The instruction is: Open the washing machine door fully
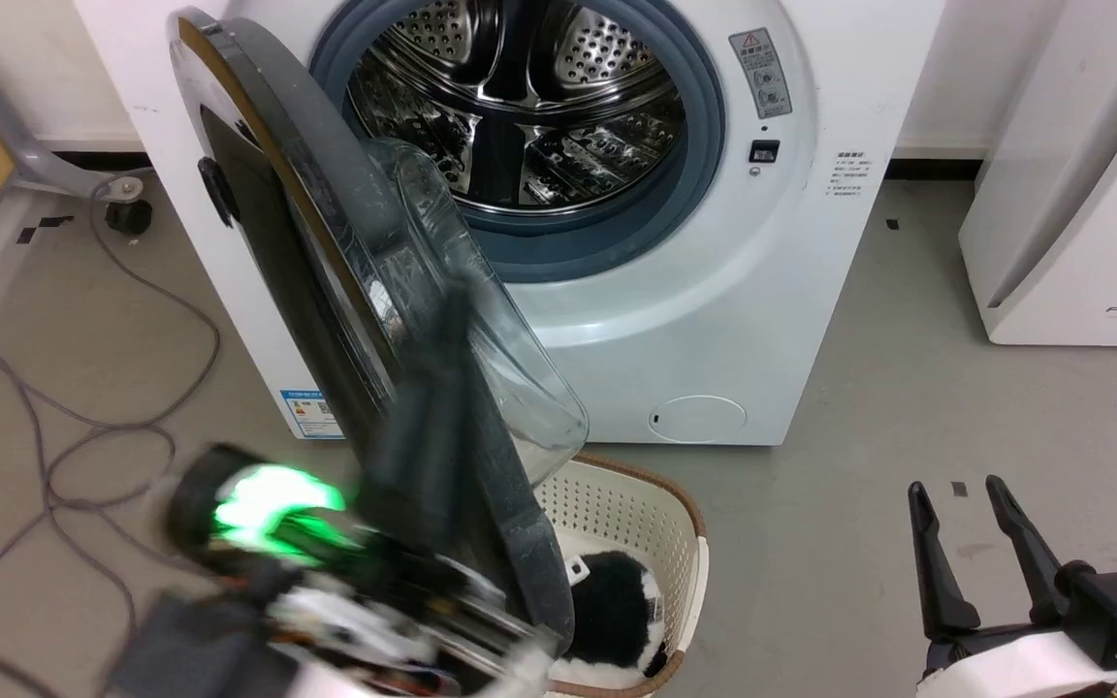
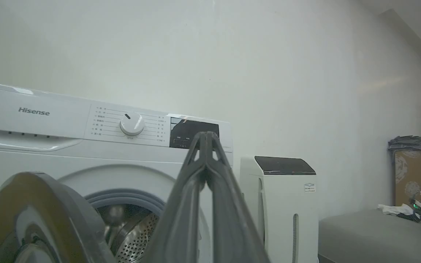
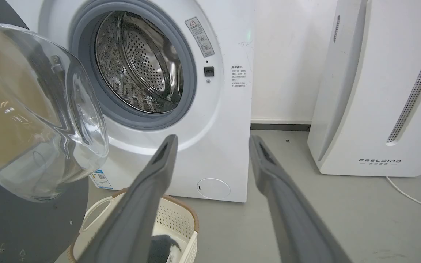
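Observation:
The washing machine door [image 1: 311,184] stands swung out to the left, roughly half open, its clear glass bowl [image 1: 491,368] bulging toward the machine [image 1: 714,310]. In the right wrist view the door [image 3: 38,109] is at the left. My left gripper [image 1: 454,301] is blurred and rises along the door's inner side beside the bowl; whether it touches is unclear. In the left wrist view its fingertips [image 2: 207,136] meet with nothing between them, the door's rim [image 2: 64,204] at the lower left. My right gripper [image 1: 956,487] hangs open over the floor at the lower right, apart from the door, its fingers [image 3: 159,171] spread.
The steel drum [image 1: 520,107] with its grey rubber ring lies exposed. A cream laundry basket [image 1: 641,509] holding black-and-white fabric sits on the floor under the door. A white appliance [image 1: 1082,213] stands to the right. Grey cables [image 1: 83,427] trail over the floor at the left.

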Available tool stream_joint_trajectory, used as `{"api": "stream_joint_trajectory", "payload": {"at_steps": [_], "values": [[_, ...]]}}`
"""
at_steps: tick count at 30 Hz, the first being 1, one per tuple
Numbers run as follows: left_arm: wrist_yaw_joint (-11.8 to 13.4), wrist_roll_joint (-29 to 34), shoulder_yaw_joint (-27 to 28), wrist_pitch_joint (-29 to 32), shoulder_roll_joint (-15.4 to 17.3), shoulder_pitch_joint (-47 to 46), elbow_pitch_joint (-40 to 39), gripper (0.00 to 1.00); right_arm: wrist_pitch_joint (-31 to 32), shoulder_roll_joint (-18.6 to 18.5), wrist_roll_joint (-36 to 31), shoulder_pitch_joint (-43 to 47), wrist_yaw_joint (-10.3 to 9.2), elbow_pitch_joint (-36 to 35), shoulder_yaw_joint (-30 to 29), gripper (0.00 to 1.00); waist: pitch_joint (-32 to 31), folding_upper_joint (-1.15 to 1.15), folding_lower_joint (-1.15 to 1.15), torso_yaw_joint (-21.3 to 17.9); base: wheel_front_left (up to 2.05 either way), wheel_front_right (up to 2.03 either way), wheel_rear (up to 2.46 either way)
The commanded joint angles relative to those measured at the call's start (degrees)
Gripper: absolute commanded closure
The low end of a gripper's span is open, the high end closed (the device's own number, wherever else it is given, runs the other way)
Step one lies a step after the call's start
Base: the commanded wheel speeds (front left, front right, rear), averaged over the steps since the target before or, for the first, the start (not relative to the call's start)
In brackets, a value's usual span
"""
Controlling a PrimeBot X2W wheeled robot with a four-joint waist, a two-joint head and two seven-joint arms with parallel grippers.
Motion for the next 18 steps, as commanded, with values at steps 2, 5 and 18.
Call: {"api": "stream_joint_trajectory", "payload": {"at_steps": [2,5,18], "values": [[-0.7,-2.3,-4.6,2.5,0.1,0.2,1.0,1.0,-0.2,0.2,0.2,0.8,0.03,0.3,0.1,0.0,0.0,0.0,0.0,0.2,0.0,0.0,0.0],[-1.1,-4.1,-8.9,5.0,0.1,1.3,3.1,1.0,-0.4,0.2,0.2,0.8,0.03,0.6,0.3,0.0,0.1,0.0,0.0,0.2,0.0,0.0,0.0],[-0.1,-6.0,-18.0,13.0,2.1,11.1,14.9,1.0,-1.2,0.2,0.9,0.6,0.03,1.8,0.5,0.0,1.0,0.0,0.0,-0.1,0.0,0.0,0.0]]}}
